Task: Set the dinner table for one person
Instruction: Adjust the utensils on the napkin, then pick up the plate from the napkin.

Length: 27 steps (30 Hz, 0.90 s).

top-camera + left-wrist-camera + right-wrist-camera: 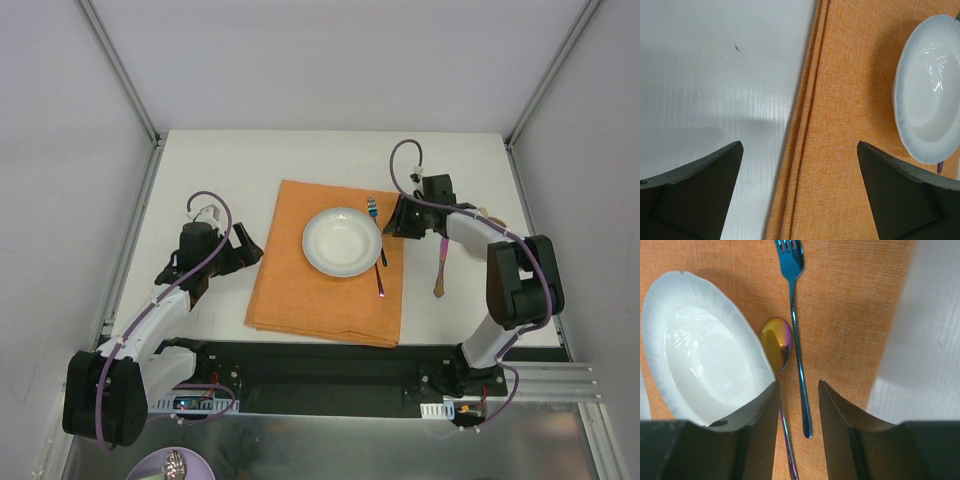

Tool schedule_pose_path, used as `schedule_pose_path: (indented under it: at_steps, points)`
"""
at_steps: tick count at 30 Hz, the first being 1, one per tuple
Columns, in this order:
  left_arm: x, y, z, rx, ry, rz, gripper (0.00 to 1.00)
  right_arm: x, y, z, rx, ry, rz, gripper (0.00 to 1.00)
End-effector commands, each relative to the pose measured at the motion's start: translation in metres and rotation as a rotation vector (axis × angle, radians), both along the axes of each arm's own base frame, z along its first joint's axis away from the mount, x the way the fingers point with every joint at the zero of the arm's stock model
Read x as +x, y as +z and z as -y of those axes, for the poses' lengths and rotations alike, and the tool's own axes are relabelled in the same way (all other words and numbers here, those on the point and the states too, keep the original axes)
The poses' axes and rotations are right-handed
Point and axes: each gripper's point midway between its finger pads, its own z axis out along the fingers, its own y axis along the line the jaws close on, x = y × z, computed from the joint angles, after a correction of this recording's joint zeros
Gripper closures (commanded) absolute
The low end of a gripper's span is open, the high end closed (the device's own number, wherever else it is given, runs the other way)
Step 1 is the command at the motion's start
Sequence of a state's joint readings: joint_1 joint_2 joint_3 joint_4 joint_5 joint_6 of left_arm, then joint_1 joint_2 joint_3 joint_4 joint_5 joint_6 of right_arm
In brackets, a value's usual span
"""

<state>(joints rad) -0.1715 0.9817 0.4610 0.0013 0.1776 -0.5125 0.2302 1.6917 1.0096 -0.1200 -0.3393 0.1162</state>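
On the white dinner table (pixel 230 160) lies an orange placemat (pixel 300 290) with a white plate (pixel 342 241) on it. A blue fork (pixel 799 355) and an iridescent spoon (pixel 776 342) lie on the mat just right of the plate. My right gripper (pixel 799 385) hovers over them, open. The fork's handle lies in the gap between its fingers, touching neither, and the spoon's handle runs there too, beside the left finger. In the top view that gripper (pixel 400 217) sits at the mat's right edge. My left gripper (pixel 800 145) is wide open and holds nothing above the mat's left edge (pixel 238 252).
A pinkish utensil (pixel 440 268) lies on the bare table right of the mat, beside the right arm. Metal rails (pixel 135 230) edge the table. A purple dish (pixel 175 466) shows at the bottom left, below the arm bases.
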Motion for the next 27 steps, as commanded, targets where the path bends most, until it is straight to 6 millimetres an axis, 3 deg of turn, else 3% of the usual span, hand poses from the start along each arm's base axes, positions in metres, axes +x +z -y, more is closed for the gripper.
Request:
schedule_pose_path:
  at_steps: [1,15,21,27]
  points:
    - [0.001,0.004,0.005,-0.001,-0.024,0.012,0.01,0.014,0.033,0.011,-0.047,-0.006,0.087,0.6]
    - [0.001,0.003,0.004,0.0,-0.023,0.012,0.01,0.006,0.028,-0.013,0.099,0.052,0.066,0.59]
    - [0.001,0.004,0.004,0.0,-0.022,0.014,0.01,0.002,0.02,-0.031,0.202,0.08,0.036,0.58]
    - [0.0,0.003,0.004,0.001,-0.022,0.011,0.01,-0.003,0.005,-0.037,0.196,0.102,-0.001,0.58]
